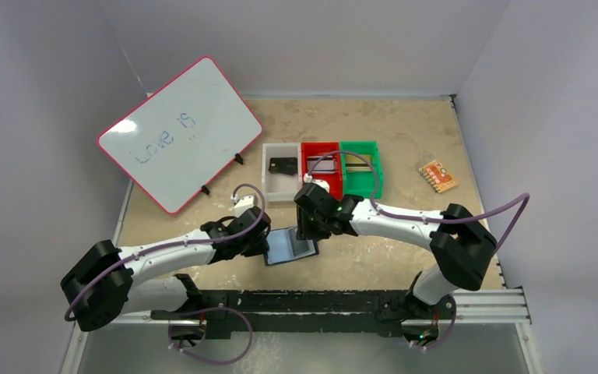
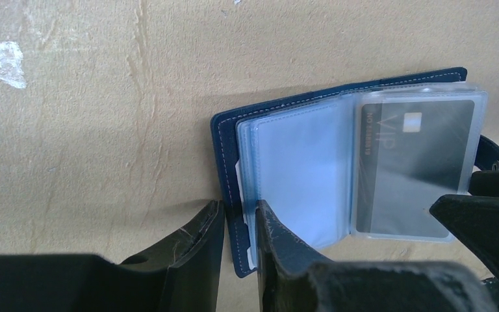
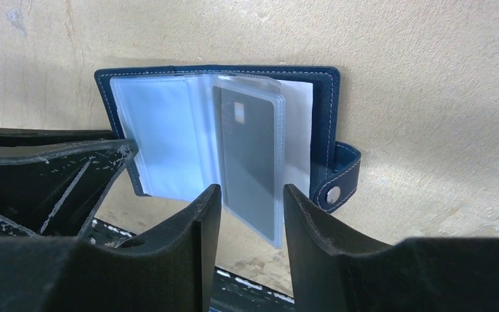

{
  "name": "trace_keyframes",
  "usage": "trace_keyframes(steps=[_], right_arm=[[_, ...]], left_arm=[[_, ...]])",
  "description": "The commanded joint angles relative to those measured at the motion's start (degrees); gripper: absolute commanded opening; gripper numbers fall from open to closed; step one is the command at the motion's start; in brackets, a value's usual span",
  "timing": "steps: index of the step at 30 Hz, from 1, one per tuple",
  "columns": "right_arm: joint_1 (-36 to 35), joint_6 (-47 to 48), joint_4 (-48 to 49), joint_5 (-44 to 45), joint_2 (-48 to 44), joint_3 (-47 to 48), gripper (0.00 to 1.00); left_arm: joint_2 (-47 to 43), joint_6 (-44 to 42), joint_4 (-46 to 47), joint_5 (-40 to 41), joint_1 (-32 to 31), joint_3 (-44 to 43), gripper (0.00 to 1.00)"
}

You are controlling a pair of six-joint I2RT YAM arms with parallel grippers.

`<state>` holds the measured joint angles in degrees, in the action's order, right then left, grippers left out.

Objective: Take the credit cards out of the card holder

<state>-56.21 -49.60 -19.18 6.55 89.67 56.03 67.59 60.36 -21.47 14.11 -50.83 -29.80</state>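
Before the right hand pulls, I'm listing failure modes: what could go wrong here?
1. The right hand straddles the clear sleeve, so it may drag the sleeve, not the grey card inside.
2. The left hand sits at just one corner of the card holder, which could slide or lift.

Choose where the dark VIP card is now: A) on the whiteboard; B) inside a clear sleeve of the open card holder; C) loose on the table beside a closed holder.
B: the dark card shows through a clear plastic sleeve of the card holder, which lies open on the table.
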Motion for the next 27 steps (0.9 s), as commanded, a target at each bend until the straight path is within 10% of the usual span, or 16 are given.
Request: trace_keyframes(steps=[1, 27], right_arm=[[-0.2, -0.1, -0.9, 1.4, 0.4, 2.1, 0.43], [-0.3, -0.1, -0.6, 1.8, 4.6, 2.0, 0.52]], left_arm=[[-0.1, -1.1, 1.3, -0.4, -0.3, -1.9, 0.23], [0.5, -1.6, 1.6, -1.1, -0.3, -2.1, 0.22]])
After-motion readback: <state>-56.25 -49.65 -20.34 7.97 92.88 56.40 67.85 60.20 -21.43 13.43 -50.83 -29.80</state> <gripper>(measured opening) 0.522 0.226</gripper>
